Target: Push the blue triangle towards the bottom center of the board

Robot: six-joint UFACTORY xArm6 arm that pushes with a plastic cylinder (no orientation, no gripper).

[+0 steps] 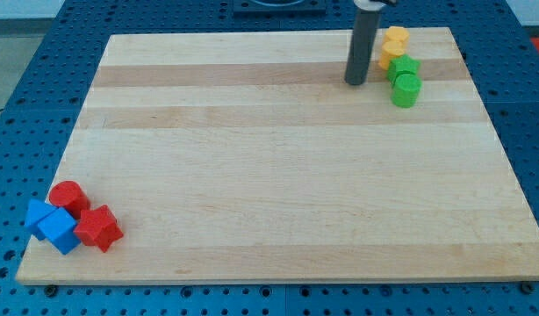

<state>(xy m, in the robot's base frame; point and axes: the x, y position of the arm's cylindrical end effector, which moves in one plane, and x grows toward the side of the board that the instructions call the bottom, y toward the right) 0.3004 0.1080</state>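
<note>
Two blue blocks lie at the board's bottom left corner. The one further to the view's left (36,215) looks like the blue triangle, and a blue cube (59,231) touches it on its right. My tip (355,82) rests on the board near the view's top right, far from the blue blocks. It stands just to the left of the green blocks and does not touch them.
A red cylinder (68,196) and a red star-like block (98,227) press against the blue blocks. Two yellow blocks (393,39) and two green blocks (406,89) are clustered at the top right. The wooden board (278,175) lies on a blue perforated table.
</note>
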